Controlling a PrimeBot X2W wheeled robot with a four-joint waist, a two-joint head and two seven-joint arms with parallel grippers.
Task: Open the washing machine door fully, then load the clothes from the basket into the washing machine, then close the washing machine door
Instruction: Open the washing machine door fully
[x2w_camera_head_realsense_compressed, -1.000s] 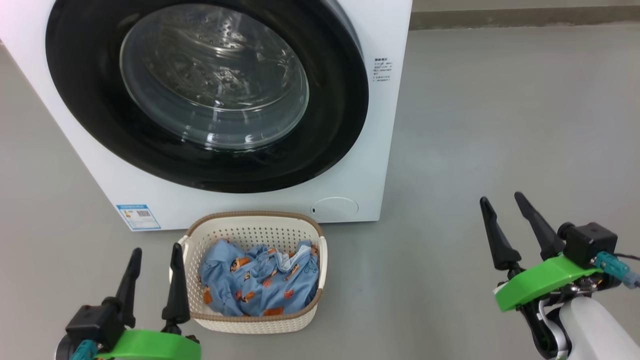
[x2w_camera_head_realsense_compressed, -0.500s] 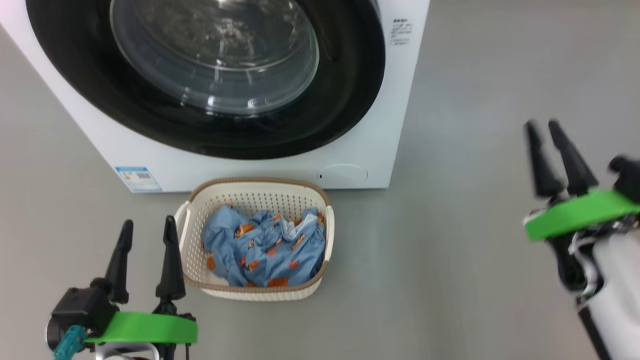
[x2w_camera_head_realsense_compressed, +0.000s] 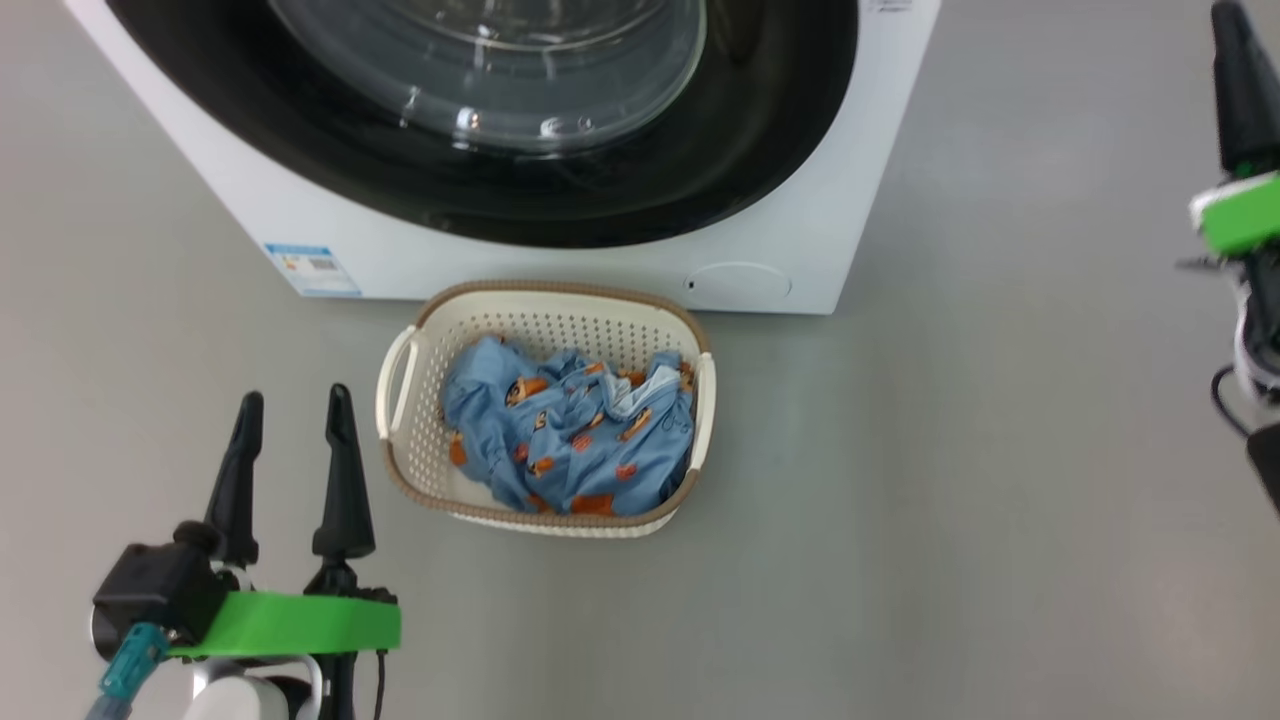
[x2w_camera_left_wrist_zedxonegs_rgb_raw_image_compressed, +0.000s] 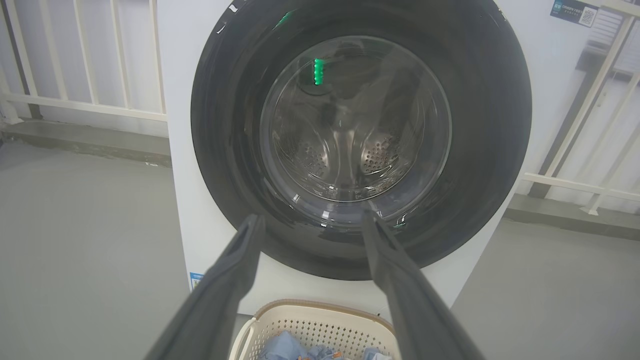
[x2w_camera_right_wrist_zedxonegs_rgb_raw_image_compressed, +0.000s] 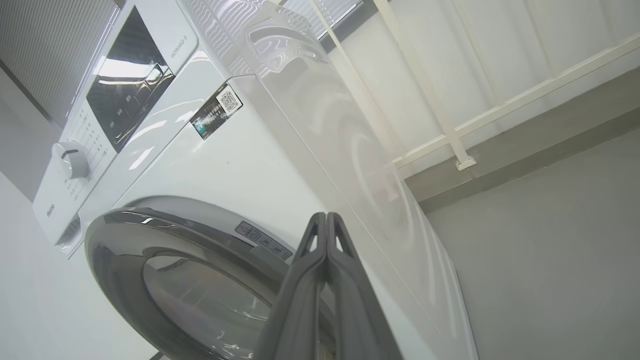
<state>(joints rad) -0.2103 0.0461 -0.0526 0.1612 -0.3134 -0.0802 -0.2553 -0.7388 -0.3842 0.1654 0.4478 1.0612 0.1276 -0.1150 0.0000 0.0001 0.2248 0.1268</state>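
Observation:
The washing machine (x2w_camera_head_realsense_compressed: 860, 200) stands at the top of the head view, and the washing machine door (x2w_camera_head_realsense_compressed: 330, 150), with its black rim and clear glass, lies shut against its front. In front of it on the floor is the cream basket (x2w_camera_head_realsense_compressed: 400, 420) holding the light blue clothes (x2w_camera_head_realsense_compressed: 570, 440). My left gripper (x2w_camera_head_realsense_compressed: 293, 400) is open and empty, just left of the basket. In the left wrist view the left gripper (x2w_camera_left_wrist_zedxonegs_rgb_raw_image_compressed: 311, 220) points at the door (x2w_camera_left_wrist_zedxonegs_rgb_raw_image_compressed: 225, 125) above the basket (x2w_camera_left_wrist_zedxonegs_rgb_raw_image_compressed: 310, 310). My right gripper (x2w_camera_head_realsense_compressed: 1235, 60) is raised at the far right. Its fingers (x2w_camera_right_wrist_zedxonegs_rgb_raw_image_compressed: 325, 220) are shut on nothing beside the machine's side (x2w_camera_right_wrist_zedxonegs_rgb_raw_image_compressed: 310, 130).
Grey floor spreads to the right of the machine and basket. A blue label (x2w_camera_head_realsense_compressed: 312, 268) and a round flap (x2w_camera_head_realsense_compressed: 738, 283) sit low on the machine's front. White railings (x2w_camera_left_wrist_zedxonegs_rgb_raw_image_compressed: 75, 100) and a low kerb (x2w_camera_right_wrist_zedxonegs_rgb_raw_image_compressed: 525, 150) run behind the machine.
The head view has shifted, so the machine and basket sit differently in it. My right gripper has risen and moved right, and its fingers have closed together. The left gripper stays open.

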